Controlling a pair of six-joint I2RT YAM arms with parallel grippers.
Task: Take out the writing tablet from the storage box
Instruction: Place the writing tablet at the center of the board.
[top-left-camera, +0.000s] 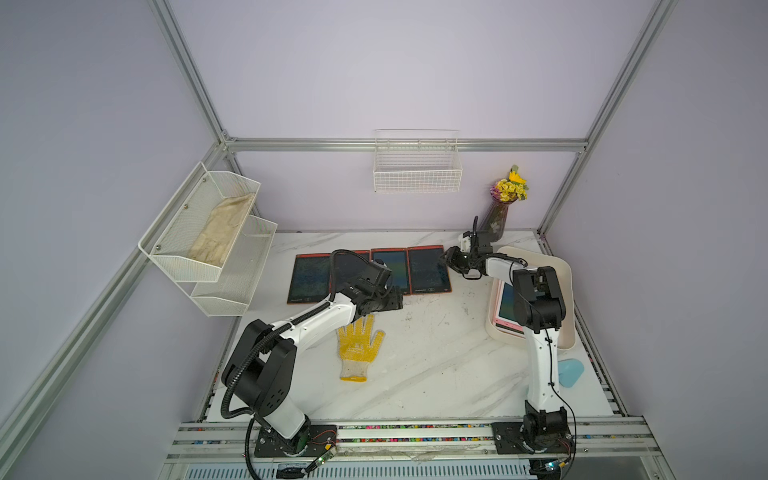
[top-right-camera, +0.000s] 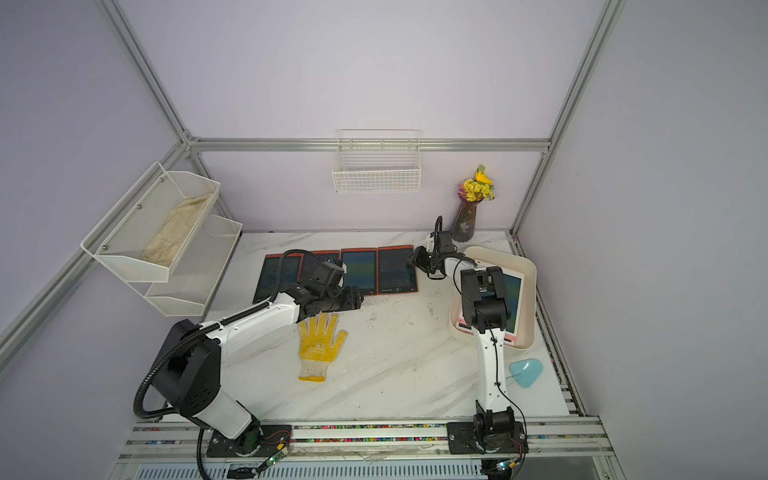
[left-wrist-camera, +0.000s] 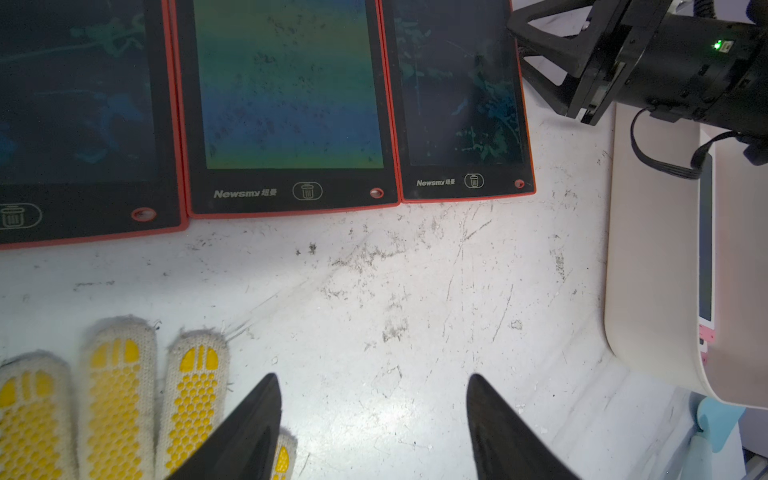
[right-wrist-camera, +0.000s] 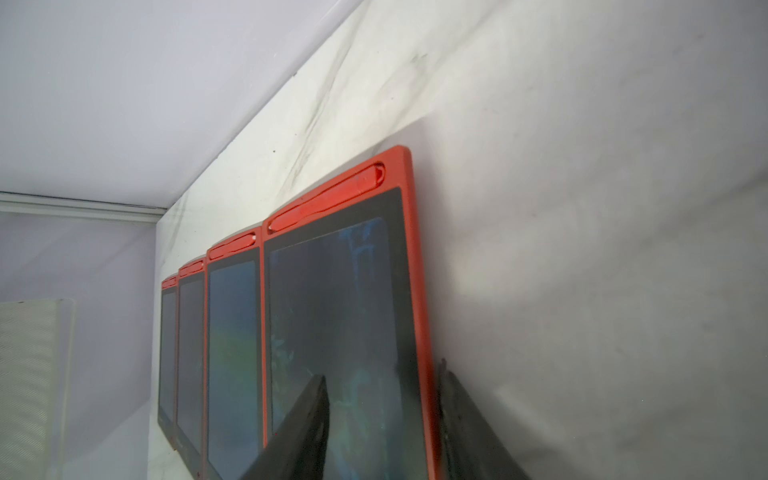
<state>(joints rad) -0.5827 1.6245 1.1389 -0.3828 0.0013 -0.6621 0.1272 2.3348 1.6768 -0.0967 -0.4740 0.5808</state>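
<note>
Lying in a cream plastic box with rounded corners at the right edge of the tabletop is a pink-framed tablet; four glossy red-framed tablets sit side by side near the far edge of the scuffed, marbled surface. Right hand straddles the right rim of the end tablet, jaws partly apart, gripping nothing. Left hand gapes wide beside a knit yellow-dotted glove, empty.

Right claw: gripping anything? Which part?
Nothing gripped, it seems: the right claw stands open astride the long edge of the rightmost red writing tablet, which lies flat on the table.
</note>
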